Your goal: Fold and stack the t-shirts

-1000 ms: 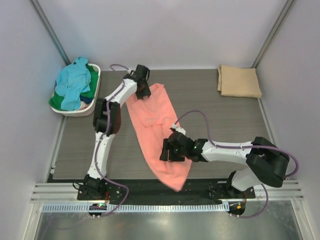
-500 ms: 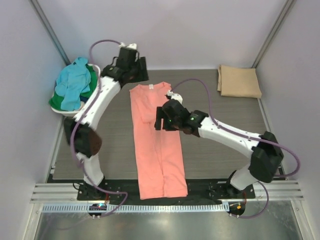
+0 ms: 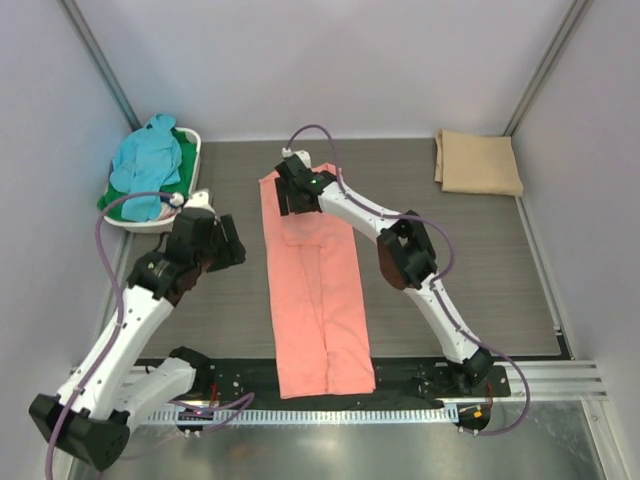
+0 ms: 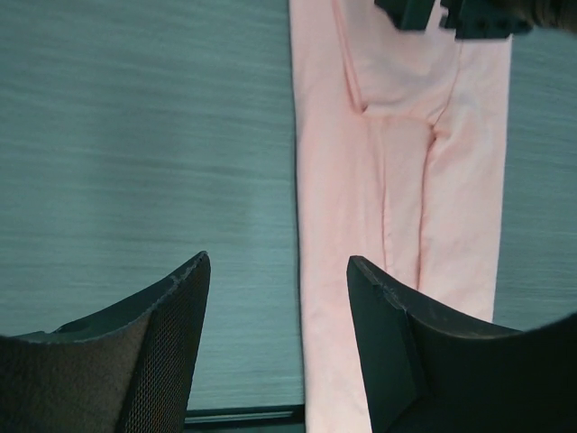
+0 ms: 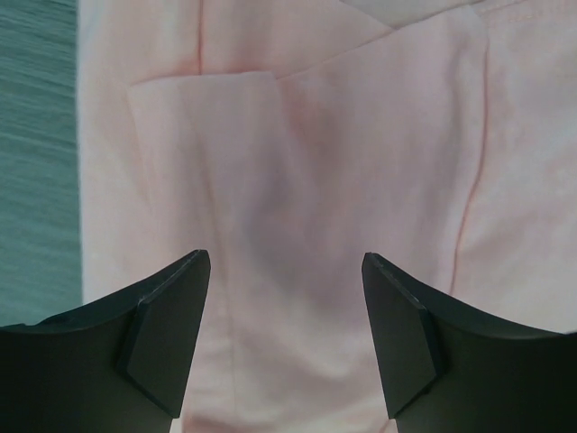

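The salmon-pink t-shirt (image 3: 318,290) lies flat on the table as a long narrow strip, its sides folded in, its near end over the front edge. My right gripper (image 3: 298,196) hovers open over the shirt's far end; its wrist view shows pink cloth (image 5: 297,162) between the spread fingers. My left gripper (image 3: 228,247) is open and empty, left of the shirt, over bare table; the shirt shows in its view (image 4: 397,180). A folded tan shirt (image 3: 478,163) lies at the back right. Light blue (image 3: 148,165) and green (image 3: 188,160) shirts fill the basket.
The white slotted laundry basket (image 3: 172,222) stands at the back left against the wall. Pale enclosure walls close in the grey table (image 3: 450,260) on three sides. A black strip and metal rail (image 3: 300,410) run along the front edge.
My right gripper moved from the shirt's middle up to its far end. My left gripper pulled back from the far collar to the table left of the shirt. The shirt stays flat.
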{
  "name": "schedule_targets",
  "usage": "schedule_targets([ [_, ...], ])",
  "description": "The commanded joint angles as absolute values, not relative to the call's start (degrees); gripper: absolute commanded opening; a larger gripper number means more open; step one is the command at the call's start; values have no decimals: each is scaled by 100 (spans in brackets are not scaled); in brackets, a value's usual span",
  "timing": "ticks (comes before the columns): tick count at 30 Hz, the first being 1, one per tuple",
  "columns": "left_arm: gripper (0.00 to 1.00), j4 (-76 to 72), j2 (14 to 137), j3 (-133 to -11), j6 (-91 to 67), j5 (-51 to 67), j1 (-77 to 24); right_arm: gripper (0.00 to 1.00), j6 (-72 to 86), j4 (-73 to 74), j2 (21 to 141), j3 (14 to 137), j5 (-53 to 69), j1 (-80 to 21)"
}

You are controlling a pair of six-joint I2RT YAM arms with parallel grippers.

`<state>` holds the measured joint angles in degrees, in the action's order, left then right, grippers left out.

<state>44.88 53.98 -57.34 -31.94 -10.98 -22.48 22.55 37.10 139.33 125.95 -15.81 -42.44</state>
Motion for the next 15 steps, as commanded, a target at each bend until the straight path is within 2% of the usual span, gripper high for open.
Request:
schedule_targets([
  [1,64,4377,4975,-5372,-3410,-1178,-2259,74,2065,4166,14413,13622,-1503,-4140],
  [10,63,4342,4728,-5018,-3331,-1002,-2259,74,2355,3929,15371,14018,-1573,-3526],
  [15,63,4236,4912,-5010,-3287,-914,-2259,74,2286,3649,15969,14748,-1398,-3112],
])
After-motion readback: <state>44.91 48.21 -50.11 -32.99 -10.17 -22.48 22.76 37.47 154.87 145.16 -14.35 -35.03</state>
